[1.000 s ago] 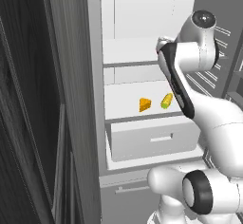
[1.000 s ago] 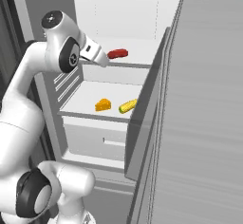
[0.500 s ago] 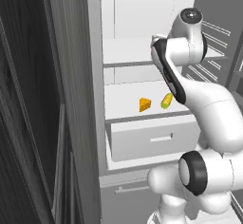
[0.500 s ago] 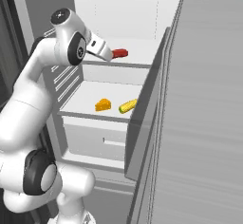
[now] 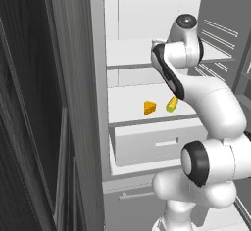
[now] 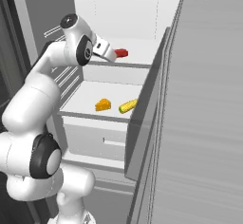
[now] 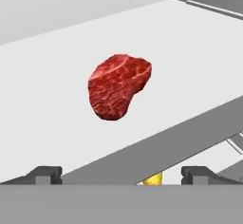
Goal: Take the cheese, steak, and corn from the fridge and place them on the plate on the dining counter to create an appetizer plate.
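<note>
— Hand view first: what do you see there?

— My gripper (image 7: 121,174) faces the steak (image 7: 118,86), which lies flat on the upper white shelf (image 7: 57,76) of the fridge. My two dark fingertips (image 7: 45,174) stand wide apart at the bottom of that view, with nothing between them. The steak is beyond the shelf's front edge, clear of both tips. A bit of yellow peeks out under the shelf edge, between my tips; I take it for the corn (image 7: 153,179) on the shelf below.

— And from the base cameras?

— In the right base view my hand (image 6: 105,51) reaches into the open fridge (image 6: 118,9) at the height of the upper shelf, and the steak (image 6: 121,52) shows as a small red piece just past it, close to the hand. On the lower shelf (image 6: 90,95) the cheese (image 6: 103,105) and the corn (image 6: 127,106) lie near each other, the cheese to the left, the cob to the right, not touching. A white drawer (image 6: 95,140) sits under that shelf.

— Does the left base view agree?

— Yes. The cheese (image 5: 150,107) and the corn (image 5: 172,104) rest side by side on the lower shelf, the corn partly behind my arm. The fridge's door (image 6: 199,123) stands open on the right.
</note>
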